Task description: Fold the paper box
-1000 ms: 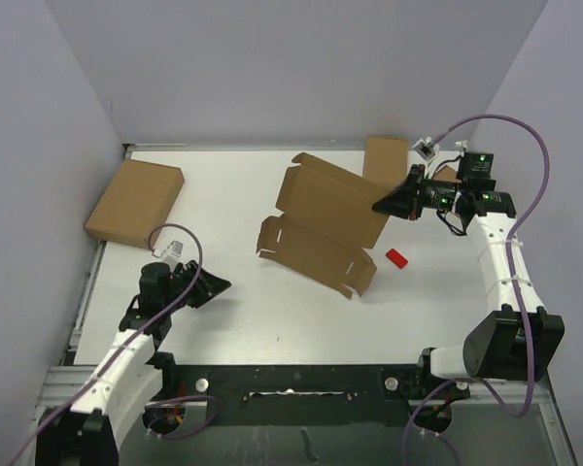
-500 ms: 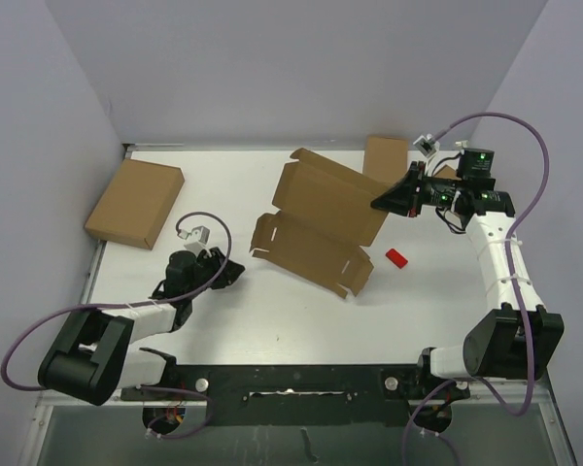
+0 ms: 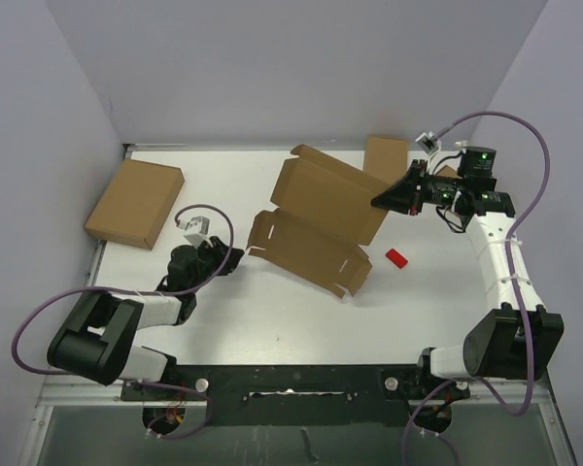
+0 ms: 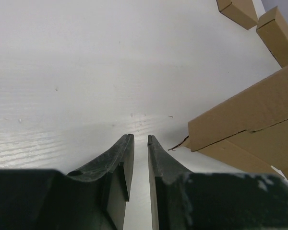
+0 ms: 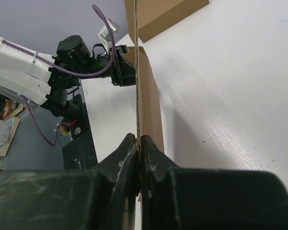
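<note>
The paper box (image 3: 321, 209) is half unfolded mid-table: brown cardboard, one panel raised, a slotted flap panel hanging tilted above the table in front. My right gripper (image 3: 377, 202) is shut on the raised panel's right edge; in the right wrist view the thin cardboard (image 5: 146, 105) runs edge-on straight out from between the pinched fingertips of the gripper (image 5: 139, 139). My left gripper (image 3: 231, 260) hovers low above the table just left of the box's left corner. Its jaws (image 4: 140, 139) stand a narrow gap apart with only bare table between them, and the box corner (image 4: 249, 129) lies to their right, untouched.
A larger brown box (image 3: 134, 202) lies at the back left. A smaller box (image 3: 386, 158) stands at the back and another (image 3: 447, 173) is partly hidden behind the right wrist. A small red piece (image 3: 396, 257) lies right of the paper box. Walls enclose three sides.
The left arm has moved a short way forward to the box's left corner, its jaws narrowing. The right gripper kept its pinch and the box shifted slightly left.
</note>
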Action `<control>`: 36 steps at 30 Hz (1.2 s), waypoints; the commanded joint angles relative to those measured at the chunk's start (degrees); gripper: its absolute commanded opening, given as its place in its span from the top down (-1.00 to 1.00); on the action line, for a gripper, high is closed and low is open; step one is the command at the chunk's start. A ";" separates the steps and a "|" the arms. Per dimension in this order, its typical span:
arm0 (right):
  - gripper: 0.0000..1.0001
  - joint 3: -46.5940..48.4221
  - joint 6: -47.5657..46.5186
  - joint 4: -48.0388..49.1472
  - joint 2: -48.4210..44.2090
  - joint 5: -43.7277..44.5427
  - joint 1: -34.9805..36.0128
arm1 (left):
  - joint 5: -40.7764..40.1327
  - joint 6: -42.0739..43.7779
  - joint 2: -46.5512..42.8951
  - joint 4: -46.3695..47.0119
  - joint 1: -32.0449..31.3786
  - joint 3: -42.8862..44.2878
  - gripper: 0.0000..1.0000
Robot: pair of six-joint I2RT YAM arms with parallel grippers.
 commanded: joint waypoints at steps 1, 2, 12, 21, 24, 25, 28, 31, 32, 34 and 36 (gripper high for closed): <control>1.00 1.26 3.03 3.00 -0.96 -3.62 -0.43 | -0.46 1.06 1.90 8.14 -0.13 2.08 0.65; 1.00 1.75 3.28 2.79 -0.98 -3.92 -0.48 | 0.45 0.97 1.34 8.74 0.31 1.87 0.65; 1.00 10.56 9.11 3.82 -2.80 -8.41 -0.57 | 13.04 0.65 -21.44 -6.21 11.00 0.04 0.47; 1.00 13.80 34.05 28.71 -4.97 -11.31 -0.61 | 21.42 -10.54 -31.85 -7.43 14.59 2.09 0.41; 1.00 13.68 44.84 41.06 -4.90 -11.88 -0.61 | 22.52 -13.54 -31.19 -4.30 14.59 3.01 0.39; 1.00 13.41 48.88 45.92 -4.79 -12.02 -0.61 | 22.42 -14.25 -30.97 -3.80 14.59 3.28 0.36; 1.00 12.95 58.48 56.89 -4.21 -12.22 -0.76 | 22.93 -16.22 -29.83 -0.69 14.65 4.09 0.31; 1.00 13.63 59.26 57.64 -4.06 -12.49 -0.84 | 24.73 -18.68 -28.52 2.42 14.68 5.43 0.30; 1.00 13.73 59.30 57.64 -4.02 -12.49 -0.86 | 25.12 -19.76 -28.22 3.72 14.68 5.47 0.30; 1.00 13.99 59.47 57.79 -3.94 -12.40 -1.00 | 25.81 -21.49 -27.99 5.76 14.68 5.41 0.30; 1.00 14.40 59.76 58.03 -3.76 -12.36 -1.17 | 26.72 -22.40 -28.18 7.27 14.68 4.91 0.30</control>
